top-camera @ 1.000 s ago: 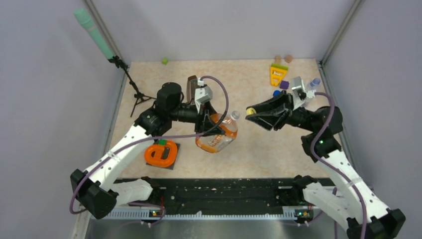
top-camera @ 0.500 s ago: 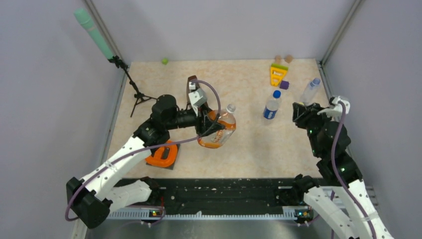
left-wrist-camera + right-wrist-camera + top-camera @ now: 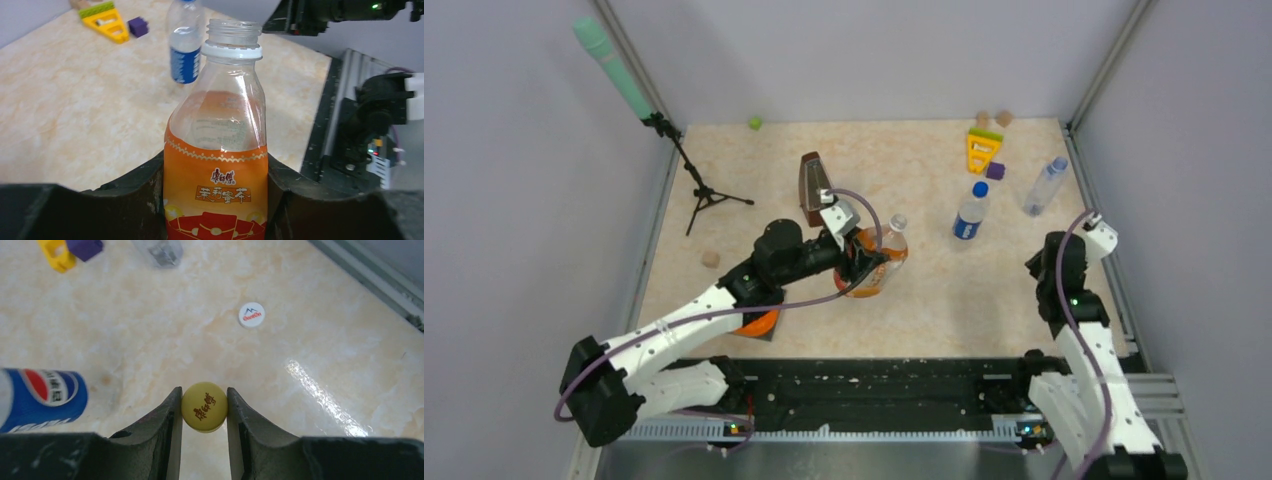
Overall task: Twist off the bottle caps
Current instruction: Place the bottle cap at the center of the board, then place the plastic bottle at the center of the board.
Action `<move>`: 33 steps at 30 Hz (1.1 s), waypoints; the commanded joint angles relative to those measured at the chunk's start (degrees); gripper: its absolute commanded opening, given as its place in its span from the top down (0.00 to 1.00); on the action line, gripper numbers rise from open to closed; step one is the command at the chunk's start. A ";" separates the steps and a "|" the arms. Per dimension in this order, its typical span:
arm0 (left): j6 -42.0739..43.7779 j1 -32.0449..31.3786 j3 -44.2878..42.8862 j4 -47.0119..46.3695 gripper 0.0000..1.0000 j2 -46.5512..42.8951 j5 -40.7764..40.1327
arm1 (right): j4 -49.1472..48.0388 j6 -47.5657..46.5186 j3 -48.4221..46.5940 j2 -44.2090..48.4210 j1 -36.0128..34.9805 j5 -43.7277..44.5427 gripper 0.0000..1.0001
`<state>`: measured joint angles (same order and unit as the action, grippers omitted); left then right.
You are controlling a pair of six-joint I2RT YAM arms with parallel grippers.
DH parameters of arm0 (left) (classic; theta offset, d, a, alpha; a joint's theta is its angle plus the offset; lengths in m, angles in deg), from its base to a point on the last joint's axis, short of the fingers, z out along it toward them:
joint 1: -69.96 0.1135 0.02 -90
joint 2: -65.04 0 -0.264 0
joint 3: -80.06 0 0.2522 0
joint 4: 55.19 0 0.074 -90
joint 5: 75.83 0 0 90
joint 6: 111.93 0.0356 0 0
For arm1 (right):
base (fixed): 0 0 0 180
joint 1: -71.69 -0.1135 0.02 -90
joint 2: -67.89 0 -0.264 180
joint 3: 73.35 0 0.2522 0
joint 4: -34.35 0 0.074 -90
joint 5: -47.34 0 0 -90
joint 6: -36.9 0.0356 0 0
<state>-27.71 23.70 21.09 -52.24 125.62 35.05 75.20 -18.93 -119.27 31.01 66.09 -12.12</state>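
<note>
Step in hand: the squat orange bottle (image 3: 216,165) stands with a bare, open neck, and the yellow cap (image 3: 204,409) is off it. I judge this bottle finished, with only the cap left to put down.
Left claw (image 3: 216,200): clenched round the orange bottle's labelled belly, holding it upright near the middle of the tabletop (image 3: 944,290).
Right claw (image 3: 203,399): pinches the yellow cap by its rim, printed face up, above bare tabletop on the right side.
White cap (image 3: 251,315): lies loose on the tabletop, just beyond the right claw.
Blue cap (image 3: 980,187): still on the blue-labelled bottle (image 3: 969,215), which stands right of centre.
Slim unlabelled bottle (image 3: 1044,187): far right, near the wall. Its mouth is too small to read.
Next move, my guess: the right claw lowers and releases the yellow cap on open tabletop. Then the blue-labelled bottle needs one claw steadying its body and the other square on the cap.
Surface: beige marbled tabletop, glossy, with a glare streak on the right.
Room: plain grey walls and metal corner posts. A brown metronome (image 3: 809,180) sits behind the left arm, and a green-tipped microphone stand (image 3: 611,70) stands far left.
</note>
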 commanded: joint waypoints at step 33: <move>2.45 3.72 20.72 -81.82 1.00 33.70 -30.27 | -23.71 -6.61 3.29 -33.70 14.66 -23.83 0.68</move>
<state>-26.66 27.28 41.19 -117.13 154.78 4.06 52.21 -24.33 -116.01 -5.54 80.25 -35.17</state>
